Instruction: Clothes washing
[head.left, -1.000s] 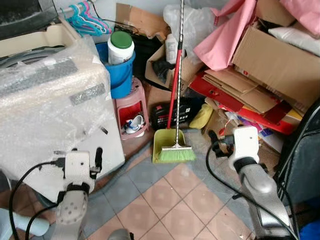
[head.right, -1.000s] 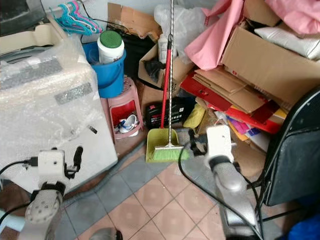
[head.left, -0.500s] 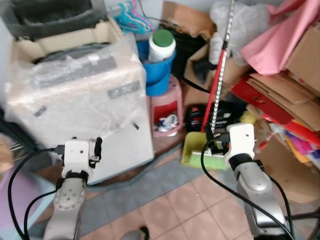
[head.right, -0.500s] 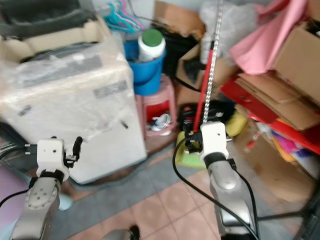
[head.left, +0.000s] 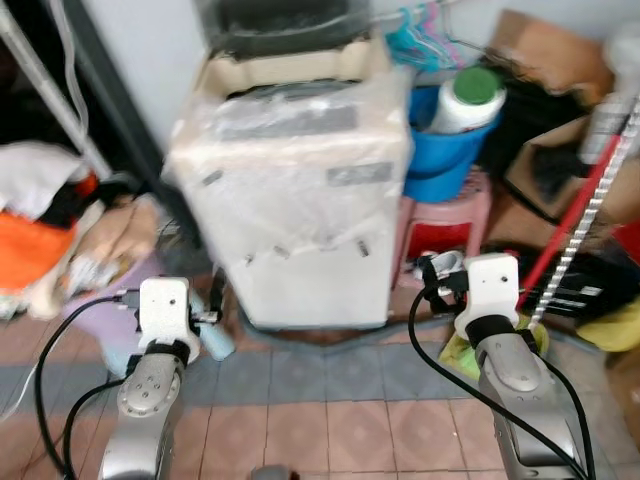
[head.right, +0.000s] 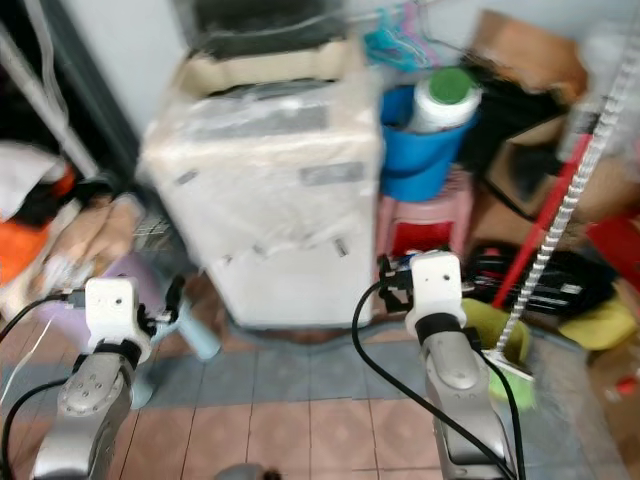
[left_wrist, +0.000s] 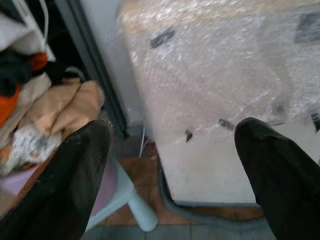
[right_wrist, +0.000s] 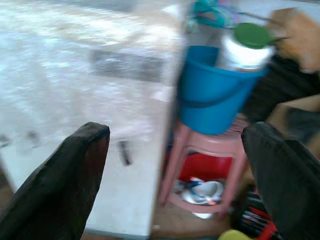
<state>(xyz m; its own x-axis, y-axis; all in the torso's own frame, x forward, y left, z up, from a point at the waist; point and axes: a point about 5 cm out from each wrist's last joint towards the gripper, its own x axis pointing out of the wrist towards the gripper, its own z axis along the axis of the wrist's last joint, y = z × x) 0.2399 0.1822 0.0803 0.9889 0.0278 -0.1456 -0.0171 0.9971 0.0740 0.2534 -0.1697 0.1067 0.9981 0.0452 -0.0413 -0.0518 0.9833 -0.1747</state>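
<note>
A cream washing machine (head.left: 300, 190) wrapped in bubble wrap stands straight ahead, a dark tray on its top. To its left lies a heap of clothes (head.left: 60, 230) in orange, beige and white, over a lilac basin. My left gripper (head.left: 215, 300) is held low before the washer's left corner; the left wrist view shows its fingers (left_wrist: 82, 165) wide open and empty, with the clothes (left_wrist: 55, 110) and washer (left_wrist: 225, 85) beyond. My right gripper (head.left: 433, 275) hangs open and empty by the washer's right side, facing the pink stool.
Right of the washer a blue bucket (head.left: 445, 165) holding a green-lidded white jar (head.left: 468, 98) sits on a pink stool (head.left: 445, 215). A silver-handled broom (head.left: 570, 240), a green dustpan (head.left: 460, 350), hangers (head.left: 420, 25) and cardboard (head.left: 550, 40) crowd the right. Tiled floor (head.left: 330, 420) lies in front.
The camera has swung left: the washer now sits mid-view, the clothes heap has come in at left, and the cardboard pile has slid off right. Both arms have swung left with it.
</note>
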